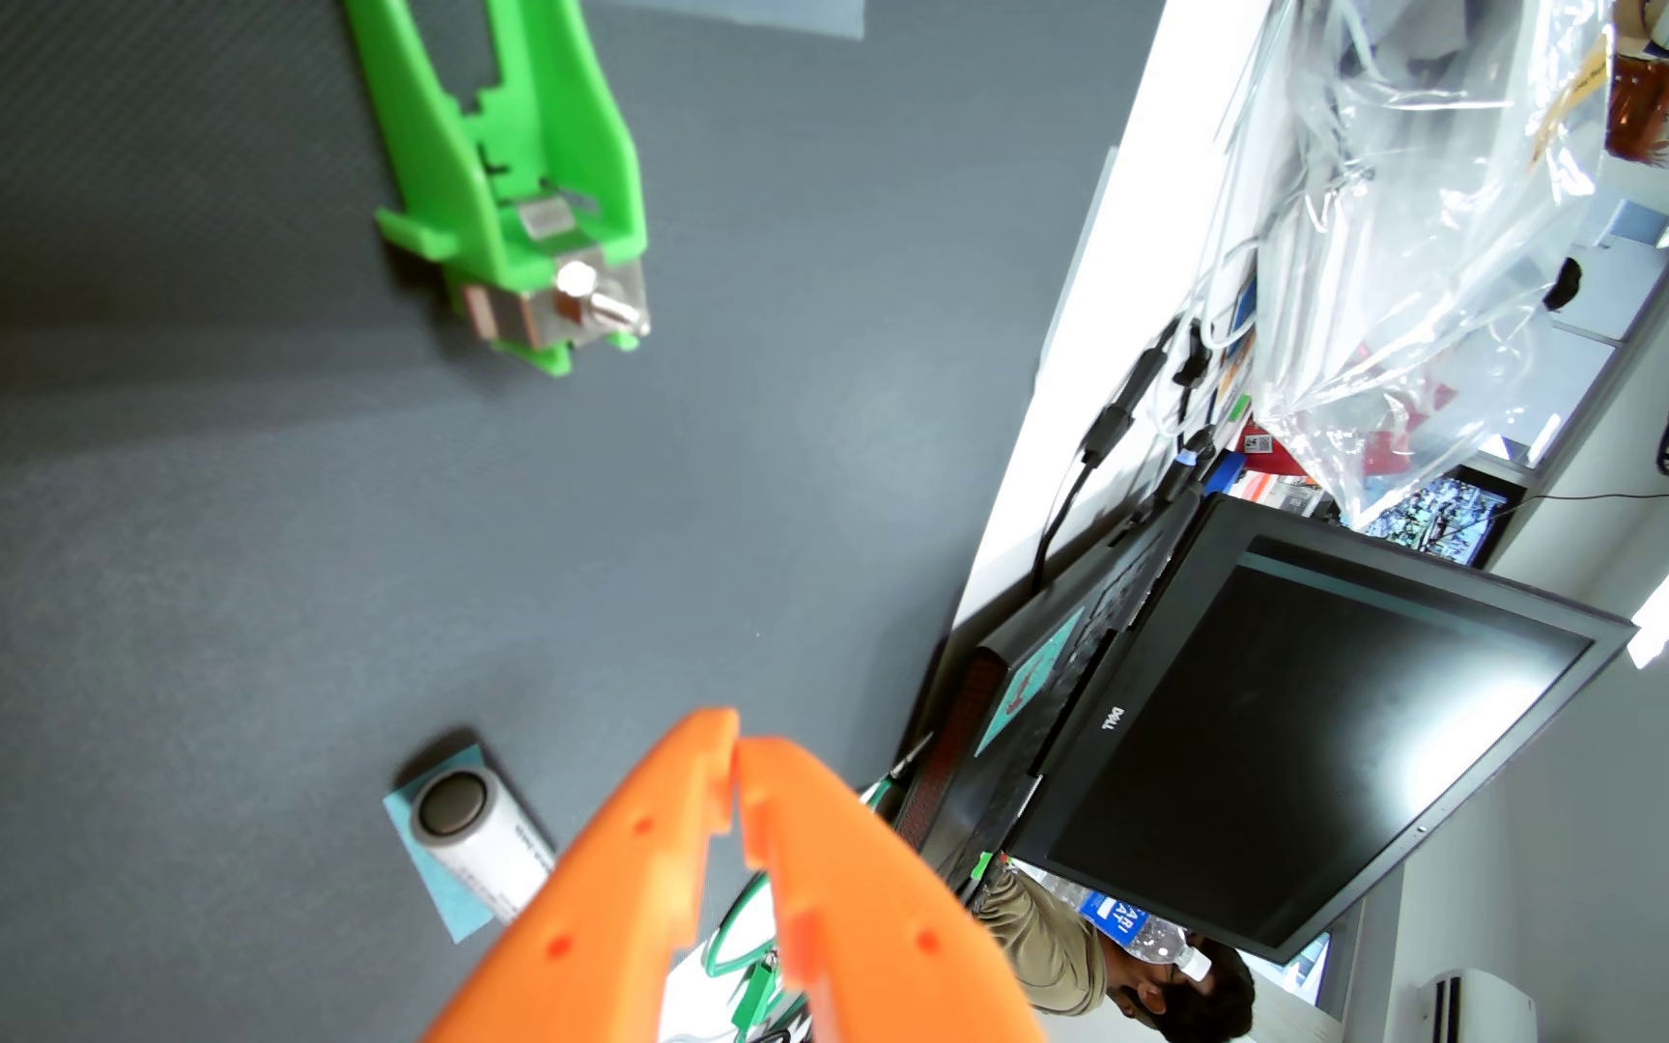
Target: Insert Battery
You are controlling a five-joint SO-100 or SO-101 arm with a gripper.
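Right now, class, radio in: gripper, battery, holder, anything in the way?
Gripper shut, empty. Battery lying on blue pad, beside left finger, untouched. Green holder across the mat, slot empty. Nothing between them.

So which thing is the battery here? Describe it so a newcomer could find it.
Start on the dark grey mat and go to the bottom edge of the wrist view, just left of the orange gripper. The battery lies there on a small blue patch: a pale cylinder with a dark round end, unlike the green holder at the top.
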